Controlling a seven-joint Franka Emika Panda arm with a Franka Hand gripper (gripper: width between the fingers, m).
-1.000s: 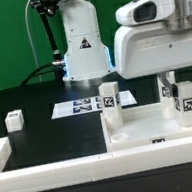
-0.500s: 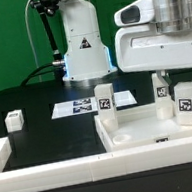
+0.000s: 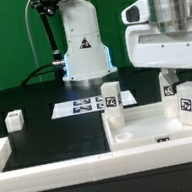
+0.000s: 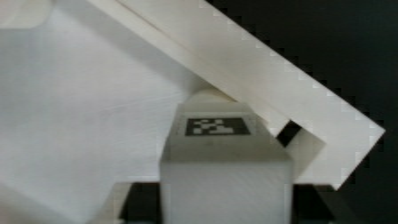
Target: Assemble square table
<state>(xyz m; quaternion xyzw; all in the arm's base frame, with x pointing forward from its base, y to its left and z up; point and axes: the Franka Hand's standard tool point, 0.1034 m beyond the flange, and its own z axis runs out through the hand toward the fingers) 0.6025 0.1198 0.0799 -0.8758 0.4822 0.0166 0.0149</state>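
Pinching a short white held leg (image 3: 189, 100) between its two fingers, the gripper (image 3: 185, 85) hangs over the part of the square tabletop (image 3: 151, 131) at the exterior view's right; the jaws press on the two sides of this leg and are not spread free; the leg is upright and its black-and-white tag faces the camera. Whether its lower end touches the tabletop, I cannot tell.

From the wrist view the held leg (image 4: 221, 165) fills the space between the dark fingers (image 4: 139, 205) of the gripper (image 4: 217, 198); beyond it lies the flat white floor of the square tabletop (image 4: 89, 100), and its raised rim runs at a slant close to the leg.

The tabletop lies flat on the black table (image 3: 49, 132), at the front and to the exterior view's right, just beside the white border bar (image 3: 56, 174). A second leg (image 3: 111, 96) stands upright at the far corner of the tabletop on the exterior view's left; a third leg (image 3: 168, 90) seems to stand behind the gripper, partly hidden; a fourth leg (image 3: 14, 120) rests on the black table, well apart, at the exterior view's left. The marker board (image 3: 81, 107) lies flat behind the tabletop, in front of the robot base (image 3: 81, 46).
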